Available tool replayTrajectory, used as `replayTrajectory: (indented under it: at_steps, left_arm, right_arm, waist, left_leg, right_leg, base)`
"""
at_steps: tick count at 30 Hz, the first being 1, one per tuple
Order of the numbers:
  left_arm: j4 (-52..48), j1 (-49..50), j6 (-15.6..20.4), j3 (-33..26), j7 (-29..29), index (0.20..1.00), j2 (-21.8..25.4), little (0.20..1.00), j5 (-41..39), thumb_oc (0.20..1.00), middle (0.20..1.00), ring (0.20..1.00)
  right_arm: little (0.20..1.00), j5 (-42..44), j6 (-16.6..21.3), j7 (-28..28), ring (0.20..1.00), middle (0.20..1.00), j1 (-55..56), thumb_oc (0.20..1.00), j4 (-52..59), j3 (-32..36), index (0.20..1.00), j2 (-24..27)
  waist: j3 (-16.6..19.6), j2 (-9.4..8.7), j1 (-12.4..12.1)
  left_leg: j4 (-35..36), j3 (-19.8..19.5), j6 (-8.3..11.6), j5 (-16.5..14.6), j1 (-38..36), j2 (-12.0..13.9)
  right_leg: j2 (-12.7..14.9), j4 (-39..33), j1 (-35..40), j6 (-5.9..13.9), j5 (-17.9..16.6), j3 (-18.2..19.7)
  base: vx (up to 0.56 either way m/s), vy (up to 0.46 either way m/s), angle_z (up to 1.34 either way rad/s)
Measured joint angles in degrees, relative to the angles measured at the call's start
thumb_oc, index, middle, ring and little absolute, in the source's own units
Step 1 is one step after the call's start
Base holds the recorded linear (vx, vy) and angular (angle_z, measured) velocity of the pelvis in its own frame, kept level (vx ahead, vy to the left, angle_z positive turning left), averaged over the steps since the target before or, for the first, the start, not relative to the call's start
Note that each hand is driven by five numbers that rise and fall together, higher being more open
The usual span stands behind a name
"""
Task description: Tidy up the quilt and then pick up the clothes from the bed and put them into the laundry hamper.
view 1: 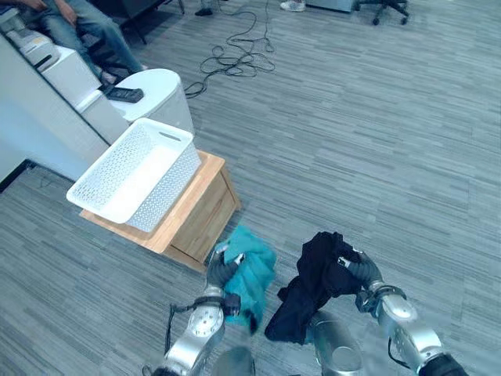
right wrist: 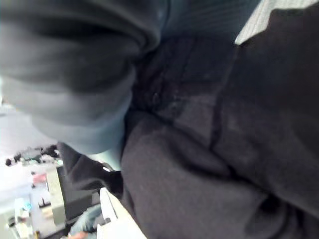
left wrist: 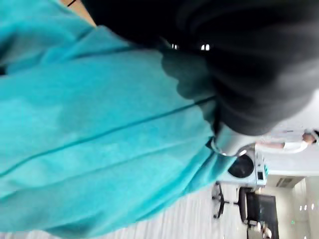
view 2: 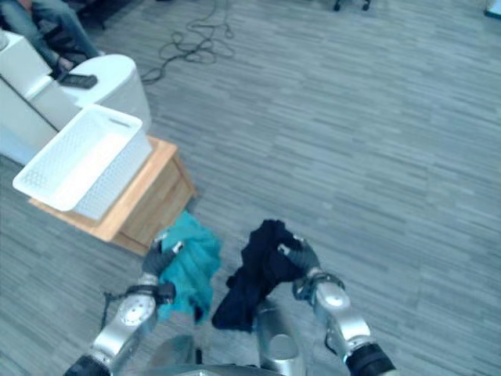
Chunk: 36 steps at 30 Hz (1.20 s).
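A teal garment [view 1: 252, 276] hangs from my left hand [view 1: 222, 269], whose fingers are curled into the cloth, low in the head views. My right hand [view 1: 358, 272] is shut on a black garment [view 1: 311, 288] that droops beside it. The white perforated laundry hamper [view 1: 135, 171] sits tilted on a low wooden stand [view 1: 197, 211], ahead and to the left of both hands. Teal cloth [left wrist: 99, 144] covers the left wrist view and black cloth [right wrist: 214, 149] the right wrist view.
A white rounded unit [view 1: 160, 94] with a dark remote [view 1: 124, 95] on it stands behind the hamper. A seated person's legs [view 1: 86, 27] show at the far left. Black cables [view 1: 235, 55] lie on the grey striped floor [view 1: 368, 141], and an office chair base [view 1: 389, 9] stands far back.
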<state>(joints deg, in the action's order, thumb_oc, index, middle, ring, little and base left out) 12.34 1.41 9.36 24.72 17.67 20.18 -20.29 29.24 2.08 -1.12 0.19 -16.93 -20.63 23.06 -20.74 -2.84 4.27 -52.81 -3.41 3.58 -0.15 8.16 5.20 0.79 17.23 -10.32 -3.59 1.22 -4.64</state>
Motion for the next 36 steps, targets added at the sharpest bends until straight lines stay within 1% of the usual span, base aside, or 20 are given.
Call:
replayTrajectory:
  at_steps: [2, 3, 4, 5, 7, 9, 12, 13, 14, 16, 19, 21, 24, 27, 28, 29, 30, 32, 34, 36]
  left_arm:
    - [0.1, 0.3, -0.1, -0.6, 0.1, 0.2, 0.1, 0.2, -0.1, 0.2, 0.2, 0.2]
    - [0.0, 1.7, -0.5, -0.8, 0.7, 0.2, 0.4, 0.2, -1.5, 0.2, 0.2, 0.2]
    - [-0.6, 3.7, -0.5, -1.6, 1.2, 0.2, -0.7, 0.2, -2.0, 0.2, 0.2, 0.2]
    - [-1.5, 5.3, 0.0, -2.1, 1.1, 0.2, -0.3, 0.2, -2.0, 0.2, 0.2, 0.2]
    - [-0.1, 4.8, 0.0, -2.6, 1.0, 0.2, -0.6, 0.2, -2.0, 0.2, 0.2, 0.2]
    - [0.0, 4.1, 0.2, -3.3, 0.9, 0.2, -0.1, 0.2, -1.9, 0.2, 0.2, 0.2]
    - [0.0, 4.3, 0.2, -3.3, 0.9, 0.2, 0.0, 0.2, -1.7, 0.2, 0.2, 0.2]
    - [1.0, 4.2, 0.3, -3.2, 0.5, 0.2, -1.1, 0.2, -0.8, 0.2, 0.2, 0.2]
    - [0.4, 5.0, 0.3, -3.3, 0.4, 0.2, -1.4, 0.2, -0.8, 0.2, 0.2, 0.2]
    - [0.8, 4.8, 0.2, -3.8, 0.6, 0.2, 0.4, 0.2, -0.2, 0.2, 0.2, 0.2]
    - [1.8, 2.7, 0.4, -4.0, 0.5, 0.2, 0.7, 0.2, 0.4, 0.2, 0.2, 0.2]
    - [3.3, 0.4, 1.7, -4.8, 0.5, 0.2, 0.5, 0.2, 0.5, 0.2, 0.2, 0.2]
    - [3.9, -0.6, 4.7, -4.2, 1.4, 0.2, 1.6, 0.2, 1.4, 0.2, 0.2, 0.2]
    - [3.7, -0.1, 5.4, -3.4, 3.7, 0.2, 2.4, 0.2, 1.2, 0.2, 0.2, 0.2]
    - [2.6, 1.9, 5.8, -3.7, 5.8, 0.2, 2.5, 0.2, 0.7, 0.2, 0.2, 0.2]
    - [2.7, 2.4, 5.8, -4.0, 6.5, 0.2, 1.8, 0.2, 0.4, 0.2, 0.2, 0.2]
    - [2.3, 3.3, 5.9, -5.7, 8.4, 0.2, 0.5, 0.2, 0.2, 0.2, 0.2, 0.2]
    - [1.3, 3.9, 6.9, -6.7, 10.1, 0.2, 0.0, 0.2, 0.2, 0.2, 0.2, 0.2]
    - [-2.3, 4.0, 7.0, -8.4, 11.4, 0.2, -0.1, 0.2, 0.4, 0.2, 0.2, 0.2]
    - [-7.4, 4.0, 7.0, -10.7, 11.9, 0.2, -0.1, 0.2, 1.2, 0.2, 0.2, 0.2]
  right_arm:
    - [0.2, 0.0, 0.3, 0.5, 0.2, 0.2, 1.0, 0.2, 0.2, 0.1, 0.2, -0.2]
    - [0.2, -0.1, 0.2, 1.3, 0.2, 0.2, 1.3, 0.2, 0.1, -0.2, 0.2, 0.0]
    - [0.2, -0.1, 0.4, 1.9, 0.2, 0.2, 1.6, 0.2, 0.9, -0.8, 0.2, 1.1]
    - [0.2, -0.1, 0.9, 2.3, 0.2, 0.2, 3.5, 0.2, 1.9, -1.3, 0.2, 1.4]
    - [0.2, -0.1, 1.6, 1.7, 0.2, 0.2, 5.2, 0.2, 1.6, -2.4, 0.2, 1.3]
    - [0.2, -0.1, 2.5, 1.2, 0.2, 0.2, 5.1, 0.2, 0.4, -4.7, 0.2, 0.6]
    - [0.2, -0.2, 3.5, 0.9, 0.2, 0.2, 0.3, 0.2, -4.5, -5.0, 0.2, -1.8]
    - [0.2, -0.3, 4.0, 1.0, 0.2, 0.2, -0.8, 0.2, -6.5, -5.0, 0.2, -1.6]
    - [0.2, -0.6, 4.2, 0.7, 0.2, 0.2, 0.9, 0.2, -3.4, -4.5, 0.2, -0.9]
    - [0.2, -0.8, 4.7, 0.4, 0.2, 0.2, 2.9, 0.2, -1.2, -4.1, 0.2, -1.9]
    - [0.2, -1.7, 4.8, 0.5, 0.2, 0.2, 3.0, 0.2, -3.7, -2.8, 0.2, -1.8]
    - [0.2, -1.6, 5.1, 0.2, 0.2, 0.2, 5.4, 0.2, -3.7, -3.2, 0.2, -1.9]
    - [0.2, -1.5, 5.2, -0.2, 0.2, 0.2, 6.6, 0.2, -3.6, -4.5, 0.2, -2.8]
    - [0.2, -1.6, 5.1, -1.3, 0.2, 0.2, 5.2, 0.2, -3.7, -4.8, 0.2, -4.5]
    - [0.2, -1.6, 5.1, -1.7, 0.2, 0.2, 3.1, 0.2, -4.0, -4.7, 0.2, -4.4]
    - [0.2, -1.6, 5.1, -1.9, 0.2, 0.2, 1.8, 0.2, -4.2, -4.4, 0.2, -4.1]
    - [0.2, -1.6, 4.0, -3.0, 0.2, 0.2, -1.4, 0.2, -3.9, -4.0, 0.2, -3.9]
    - [0.2, -1.6, 3.8, -3.8, 0.2, 0.2, -2.0, 0.2, -3.5, -2.4, 0.2, -4.2]
    - [0.2, -1.6, 3.0, -4.1, 0.2, 0.2, -1.9, 0.2, -2.2, -0.2, 0.2, -4.1]
    - [0.2, -1.7, 2.3, -4.2, 0.2, 0.2, -1.3, 0.2, -1.8, 1.8, 0.2, -3.8]
  waist:
    - [-0.1, -0.63, -1.2]
    - [-0.5, -0.29, -1.6]
    - [0.1, 3.47, -2.1]
    - [0.6, 3.1, -2.2]
    - [0.5, 5.58, -2.6]
    - [0.0, 4.34, -3.3]
    - [0.2, 2.26, -7.4]
    - [0.0, 2.86, -9.0]
    - [0.6, 4.86, -8.9]
    - [1.8, 0.35, -7.2]
    - [1.6, 4.3, -4.8]
    - [1.4, 5.47, -3.4]
    - [1.8, 2.84, -2.4]
    - [2.4, 0.94, -3.0]
    - [3.1, -1.01, -3.6]
    - [3.0, -0.76, -4.1]
    - [2.4, -1.54, -4.2]
    - [2.6, -2.41, -5.5]
    - [2.6, -2.3, -5.1]
    - [2.6, -1.56, -3.7]
  left_leg:
    - [3.0, 4.1, -1.51, -4.0, 5.7, -1.9]
    - [13.8, 7.0, -2.71, -4.4, 8.6, -4.6]
    - [23.7, 9.0, -1.95, -3.8, 10.1, -2.9]
    - [30.6, 11.7, -0.4, -2.4, 11.4, -3.7]
    - [39.3, 17.1, -1.59, 0.5, 14.5, -3.5]
    - [42.5, 20.9, -4.22, 2.4, 15.0, -5.0]
    - [43.7, 20.1, -5.41, 3.1, 10.1, -7.3]
    - [43.4, 19.9, -9.29, 0.3, 4.7, -8.5]
    - [40.4, 21.3, -13.51, -3.0, 2.1, -7.7]
    - [36.6, 19.6, -17.85, -4.3, 1.4, -11.9]
    - [35.7, 12.5, -14.1, -4.7, 0.8, -10.4]
    - [40.8, 2.5, -12.07, -3.1, -3.7, -11.1]
    - [43.8, -5.4, -10.77, -3.0, -8.2, -13.2]
    - [45.3, -7.1, -10.74, -2.9, -11.1, -14.6]
    - [45.3, -5.5, -9.29, -3.8, -12.8, -16.9]
    - [44.1, -4.8, -8.35, -4.7, -12.7, -17.2]
    - [36.2, -1.9, -5.05, -7.8, -8.8, -16.2]
    - [38.1, 0.2, -4.46, -10.3, -9.2, -9.4]
    - [40.7, 1.8, -2.53, -9.4, -7.9, -2.4]
    - [44.4, 3.3, -1.56, -5.9, -7.1, 0.5]
  right_leg:
    - [0.2, -5.4, 2.9, 0.06, 0.0, -0.2]
    - [0.6, -10.5, 6.1, 3.23, 0.4, -1.0]
    - [-1.9, -5.4, 5.3, 2.19, 2.0, -2.0]
    - [-1.0, -3.4, 5.5, -2.09, 3.7, -3.0]
    - [-3.0, -5.6, 6.7, -2.97, 4.2, -7.0]
    - [-3.4, -7.6, 8.3, -1.61, 4.5, -8.4]
    - [-4.8, -7.2, 10.6, 0.67, 8.0, -6.6]
    - [-3.4, 7.5, 8.1, 10.02, 11.1, -10.0]
    - [-1.7, 25.5, 2.0, 11.17, 10.6, -13.0]
    - [7.5, 47.9, -9.3, 9.91, 9.0, -11.2]
    - [8.9, 29.6, -15.6, 8.9, 9.1, -8.5]
    - [5.4, -2.8, -7.4, 10.93, 6.4, -0.3]
    - [0.6, -8.3, -4.5, 10.96, 1.1, 11.0]
    - [-0.1, -11.2, -1.2, 7.6, -4.7, 6.8]
    - [2.1, -13.0, 1.1, 3.23, -13.3, 5.3]
    - [2.3, -13.5, 2.0, 3.53, -12.0, 5.3]
    - [3.6, -17.6, 5.8, 3.14, -12.2, 4.8]
    - [2.8, -19.6, 8.8, 2.37, -11.8, 3.2]
    - [2.0, -19.6, 9.6, 1.9, -10.3, 1.2]
    - [2.1, -19.4, 9.6, 2.92, -9.8, 0.2]
  base:
    - [0.39, 0.028, 0.43]
    - [0.25, -0.033, 0.25]
    - [0.34, -0.056, 0.29]
    - [0.35, -0.065, 0.42]
    - [0.33, -0.031, 0.55]
    - [0.33, 0.019, 0.46]
    - [0.49, 0.064, -0.13]
    - [0.42, 0.118, -0.22]
    - [0.42, 0.013, 0.05]
    - [0.23, -0.289, 0.79]
    - [0.33, -0.499, 0.97]
    - [0.3, -0.404, 1.57]
    - [0.16, -0.271, 1.65]
    - [0.17, -0.181, 1.22]
    - [0.25, -0.157, 0.76]
    - [0.28, -0.159, 0.81]
    - [0.17, -0.079, 0.47]
    - [0.12, -0.038, 0.42]
    - [0.08, -0.003, 0.34]
    - [0.06, 0.007, 0.26]
